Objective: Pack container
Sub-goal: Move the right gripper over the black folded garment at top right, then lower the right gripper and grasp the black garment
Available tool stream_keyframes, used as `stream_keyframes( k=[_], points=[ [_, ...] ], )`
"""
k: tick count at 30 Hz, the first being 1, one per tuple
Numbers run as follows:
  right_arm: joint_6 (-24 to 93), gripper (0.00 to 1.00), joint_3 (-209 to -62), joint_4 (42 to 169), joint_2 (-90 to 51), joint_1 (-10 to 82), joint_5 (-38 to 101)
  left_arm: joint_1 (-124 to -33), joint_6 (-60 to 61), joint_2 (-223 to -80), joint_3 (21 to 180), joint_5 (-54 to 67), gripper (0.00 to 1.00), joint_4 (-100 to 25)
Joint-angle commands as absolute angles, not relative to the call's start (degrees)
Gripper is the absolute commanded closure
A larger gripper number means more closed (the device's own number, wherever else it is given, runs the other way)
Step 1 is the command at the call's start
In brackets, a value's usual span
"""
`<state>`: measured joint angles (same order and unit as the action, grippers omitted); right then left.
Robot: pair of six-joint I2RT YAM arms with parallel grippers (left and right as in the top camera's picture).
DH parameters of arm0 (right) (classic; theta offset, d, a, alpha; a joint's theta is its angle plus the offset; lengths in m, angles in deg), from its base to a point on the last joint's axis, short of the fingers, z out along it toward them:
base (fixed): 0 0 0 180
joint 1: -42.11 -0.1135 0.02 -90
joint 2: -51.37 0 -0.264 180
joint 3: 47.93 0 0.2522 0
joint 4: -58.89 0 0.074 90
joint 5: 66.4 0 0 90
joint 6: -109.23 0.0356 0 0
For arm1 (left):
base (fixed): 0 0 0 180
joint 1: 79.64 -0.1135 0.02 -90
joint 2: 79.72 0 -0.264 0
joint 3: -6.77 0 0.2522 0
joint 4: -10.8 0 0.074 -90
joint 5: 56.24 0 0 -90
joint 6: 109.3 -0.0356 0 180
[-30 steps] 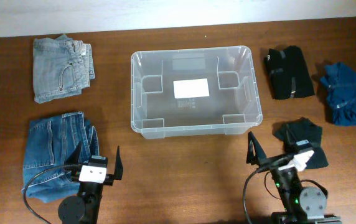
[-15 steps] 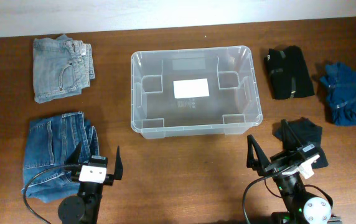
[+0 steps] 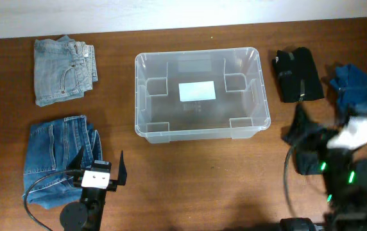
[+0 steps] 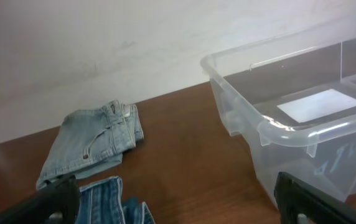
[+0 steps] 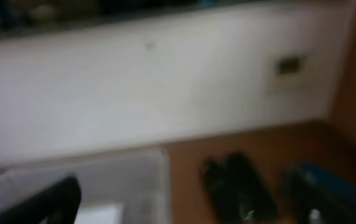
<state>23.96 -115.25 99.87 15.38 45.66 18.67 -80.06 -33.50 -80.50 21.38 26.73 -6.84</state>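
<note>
**Left jaws.** The left gripper stands at the near edge of the counter, its jaws spread wide with nothing between them. In the left wrist view the gripper shows only as two dark fingers at the bottom corners of the picture. The container lies ahead of these jaws and to their right, well apart from them. Its near-left corner is the closest part.

**Right jaws.** The right gripper appears blurred in the overhead view. It is raised over the right side of the counter, above a dark garment. In the right wrist view the gripper has its fingers at opposite edges of the picture, so the jaws are wide and hold nothing. The container lies to their left, apart from them, and is seen there blurred, with its rim, inside and white label showing.

**Container.** The clear bin sits upright at the middle of the counter, its long side facing the arms. It holds nothing apart from the white label on its base.

**Surroundings.**
- **Left of the container:** folded pale jeans lie at the far side. Darker blue jeans lie just beside the left gripper.
- **Right of the container:** a folded black garment lies near the far-right corner. A blue garment lies beyond it toward the counter's right edge.
</note>
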Motion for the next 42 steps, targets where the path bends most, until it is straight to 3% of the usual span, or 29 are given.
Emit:
stream_keyframes(
  k=[1,6,11,14,21,30,42],
  points=[
    [19.37,0.02,-127.54,106.03,2.70,49.51,12.72,-80.28,-34.37,-80.02,21.03,27.19,0.00,-6.93],
    [17.71,0.02,-145.48,120.94,-16.49,56.41,13.88,-80.28,-34.37,-80.02,21.03,27.17,0.01,-6.93],
    [17.07,0.02,-157.83,130.75,-31.00,57.22,13.92,-80.28,-34.37,-80.02,21.03,27.17,0.01,-6.93],
    [10.56,0.02,-158.46,129.88,-35.55,57.14,15.19,-80.28,-34.37,-80.02,21.03,27.19,0.01,-6.91],
    [7.13,0.02,-158.46,129.33,-47.22,57.18,21.22,-80.28,-34.37,-80.02,21.03,27.17,0.01,-6.93],
    [3.11,0.00,-158.46,127.13,-64.20,54.84,11.96,-80.28,-34.37,-80.02,21.03,27.17,0.01,-6.93],
    [-4.13,0.01,-158.46,116.13,-69.07,52.57,8.77,-80.28,-34.37,-80.02,21.03,27.19,0.00,-6.93]
  ],
)
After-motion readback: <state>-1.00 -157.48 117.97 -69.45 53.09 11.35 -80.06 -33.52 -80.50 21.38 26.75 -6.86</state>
